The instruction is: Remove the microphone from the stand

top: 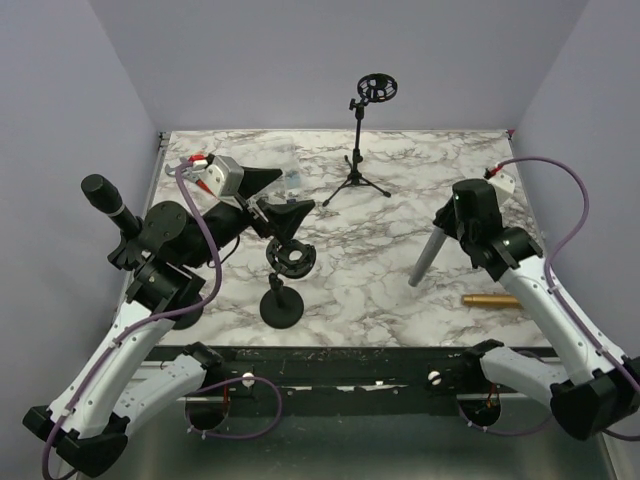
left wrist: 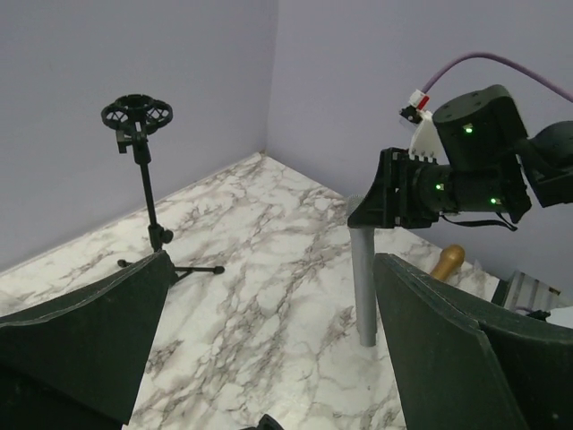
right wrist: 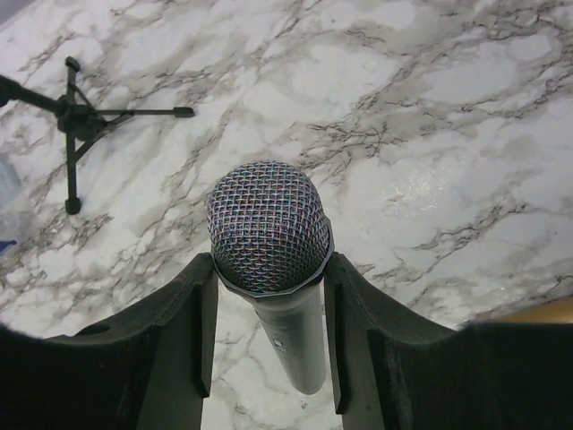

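The right claw (top: pixel 447 228) is clamped on the microphone (top: pixel 430 255) just below its mesh head, tail down at the table (top: pixel 420 170), right side. The barrel is probably rigid, smooth and slippery. Grip the barrel, not the dent-prone mesh. The left claw (top: pixel 280 198) stands apart.

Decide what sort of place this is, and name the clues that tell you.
Probably a robot test cell, not a studio: a marble-patterned table boxed in by plain lilac walls, with the right gripper shut on a microphone, and a small tripod stand.

Lab booth; plain lilac walls (top: pixel 330 50), marbled table (top: pixel 380 300).
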`<state>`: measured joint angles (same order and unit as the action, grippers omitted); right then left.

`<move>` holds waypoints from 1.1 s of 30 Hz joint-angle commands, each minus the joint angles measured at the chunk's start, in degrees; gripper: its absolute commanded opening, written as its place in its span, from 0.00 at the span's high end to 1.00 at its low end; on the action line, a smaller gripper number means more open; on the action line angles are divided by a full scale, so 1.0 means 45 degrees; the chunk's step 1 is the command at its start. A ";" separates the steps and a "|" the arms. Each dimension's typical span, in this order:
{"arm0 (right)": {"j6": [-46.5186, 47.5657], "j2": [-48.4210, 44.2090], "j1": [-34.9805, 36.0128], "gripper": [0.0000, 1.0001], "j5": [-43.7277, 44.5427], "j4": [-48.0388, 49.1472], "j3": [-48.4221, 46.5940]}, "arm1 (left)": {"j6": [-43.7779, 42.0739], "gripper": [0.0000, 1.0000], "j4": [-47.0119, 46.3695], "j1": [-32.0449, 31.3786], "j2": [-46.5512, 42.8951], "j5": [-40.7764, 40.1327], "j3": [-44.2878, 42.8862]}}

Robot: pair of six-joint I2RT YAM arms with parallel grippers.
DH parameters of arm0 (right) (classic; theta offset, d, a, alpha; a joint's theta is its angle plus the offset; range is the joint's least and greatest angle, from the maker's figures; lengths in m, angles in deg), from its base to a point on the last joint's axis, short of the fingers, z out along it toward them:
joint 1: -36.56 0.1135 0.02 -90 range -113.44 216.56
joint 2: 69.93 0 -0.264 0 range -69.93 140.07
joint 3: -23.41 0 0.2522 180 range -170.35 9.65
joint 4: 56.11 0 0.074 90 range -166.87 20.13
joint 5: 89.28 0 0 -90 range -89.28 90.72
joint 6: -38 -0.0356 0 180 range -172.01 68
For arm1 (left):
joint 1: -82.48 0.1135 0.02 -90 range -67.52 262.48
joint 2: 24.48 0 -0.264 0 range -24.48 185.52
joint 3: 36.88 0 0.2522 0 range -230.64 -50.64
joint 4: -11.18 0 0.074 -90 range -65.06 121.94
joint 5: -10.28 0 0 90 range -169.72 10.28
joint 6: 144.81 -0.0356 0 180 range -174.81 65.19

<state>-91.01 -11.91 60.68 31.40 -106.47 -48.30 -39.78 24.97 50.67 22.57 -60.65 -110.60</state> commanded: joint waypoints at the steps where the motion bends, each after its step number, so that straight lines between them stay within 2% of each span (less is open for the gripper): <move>1: -0.1161 0.1299 -0.2182 0.99 -0.2147 -0.0400 -0.0780 | -0.1040 0.01 -0.0027 -0.0361 -0.0739 -0.0873 0.0096; 5: -0.1565 0.2263 -0.5511 0.99 -0.5587 0.0067 -0.0352 | -0.1575 0.01 -0.0027 -0.0889 -0.0913 -0.1362 0.0181; 8: -0.1961 0.2896 -0.6954 0.99 -0.6483 0.0016 -0.0290 | -0.1847 0.01 -0.0027 -0.1231 -0.1048 -0.1724 0.0256; 13: -0.2934 0.3761 -0.8126 0.99 -0.6270 -0.0818 -0.0228 | -0.1933 0.01 -0.0027 -0.1477 -0.1247 -0.1931 0.0337; 18: -0.3378 0.4193 -0.9298 0.99 -0.4973 -0.2052 -0.0051 | -0.2010 0.01 -0.0027 -0.1697 -0.1314 -0.2084 0.0413; 21: -0.3220 0.4156 -1.0282 0.99 -0.4927 -0.2023 0.0566 | -0.2069 0.01 -0.0027 -0.1831 -0.1256 -0.2147 0.0435; 33: -0.3224 0.4831 -1.2258 0.99 -0.5049 -0.1095 0.1684 | -0.2109 0.01 -0.0046 -0.2070 -0.1045 -0.2197 0.0498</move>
<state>-104.25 9.51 8.25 8.56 -113.24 -42.84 -48.41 25.06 41.88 17.58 -69.24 -108.99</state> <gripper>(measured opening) 0.489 0.982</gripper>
